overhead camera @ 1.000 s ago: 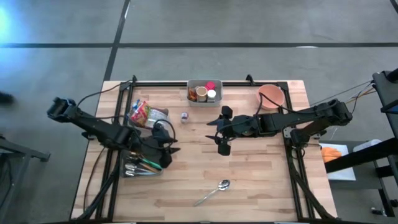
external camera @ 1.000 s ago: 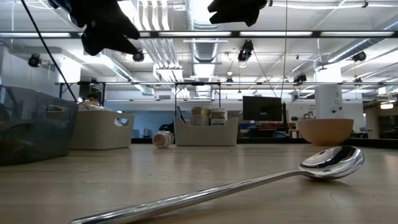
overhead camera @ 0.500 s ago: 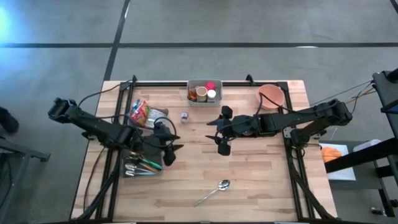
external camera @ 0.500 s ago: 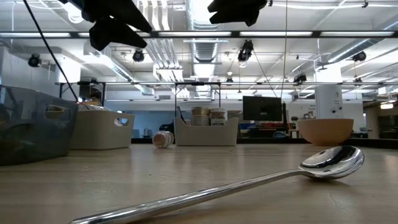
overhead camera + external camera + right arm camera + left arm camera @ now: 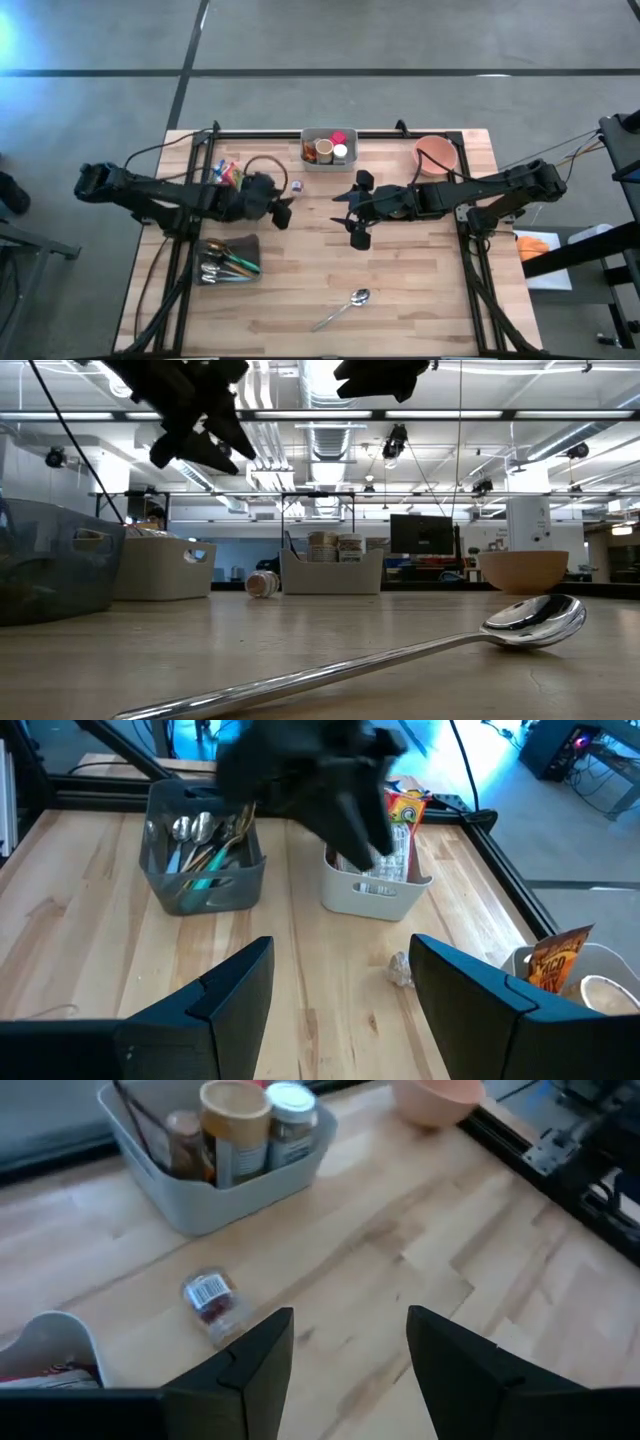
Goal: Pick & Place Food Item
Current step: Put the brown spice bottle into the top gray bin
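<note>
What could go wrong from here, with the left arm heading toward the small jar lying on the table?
The jar lies on its side, so it may roll when the open left gripper closes on it. The snack bin stands close beside it and could be bumped. The right gripper hovers open nearby at mid-table; the arms could collide.

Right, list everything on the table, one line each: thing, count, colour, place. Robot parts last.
table: one, light wood, under everything.
spice bin: one, grey, far edge at the middle, holding jars.
bowl: one, pinkish, far right corner.
small jar: one, clear with a label, lying on its side in front of the spice bin.
snack bin: one, white, far left, holding colourful packets.
cutlery bin: one, grey, left side, holding utensils.
spoon: one, silver, near edge at the middle.
left gripper: one, dark, open, raised beside the small jar.
right gripper: one, dark, open, raised over the table's middle.
</note>
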### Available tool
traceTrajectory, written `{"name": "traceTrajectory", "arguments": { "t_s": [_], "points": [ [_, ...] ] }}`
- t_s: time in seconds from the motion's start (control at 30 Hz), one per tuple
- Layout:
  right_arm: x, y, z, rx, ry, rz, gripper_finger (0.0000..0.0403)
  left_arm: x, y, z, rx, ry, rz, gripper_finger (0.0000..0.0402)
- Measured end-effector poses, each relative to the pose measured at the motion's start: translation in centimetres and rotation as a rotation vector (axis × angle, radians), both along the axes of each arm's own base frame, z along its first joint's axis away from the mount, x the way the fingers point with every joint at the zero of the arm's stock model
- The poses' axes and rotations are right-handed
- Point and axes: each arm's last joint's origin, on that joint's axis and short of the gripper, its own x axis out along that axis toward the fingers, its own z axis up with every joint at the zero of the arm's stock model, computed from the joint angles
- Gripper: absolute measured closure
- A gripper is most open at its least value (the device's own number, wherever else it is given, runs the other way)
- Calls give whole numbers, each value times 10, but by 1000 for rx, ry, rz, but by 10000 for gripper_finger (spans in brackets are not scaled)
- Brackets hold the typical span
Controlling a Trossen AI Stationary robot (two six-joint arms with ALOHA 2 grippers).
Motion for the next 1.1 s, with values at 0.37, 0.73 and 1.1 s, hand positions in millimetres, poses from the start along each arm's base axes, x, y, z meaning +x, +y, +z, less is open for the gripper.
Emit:
{"name": "traceTrajectory", "arguments": {
  "t_s": [0.37, 0.73, 1.1],
  "points": [
    [0, 0, 0, 3, 0, -2, 170, 0, 95, 2, -319, 40, 55, 203],
    [0, 0, 0, 3, -1, -2, 170, 45, 133, -8, -361, 271, 67, 203],
    [0, 0, 0, 0, 0, 0, 170, 81, 148, -51, -433, 542, 68, 202]
  ]
}}
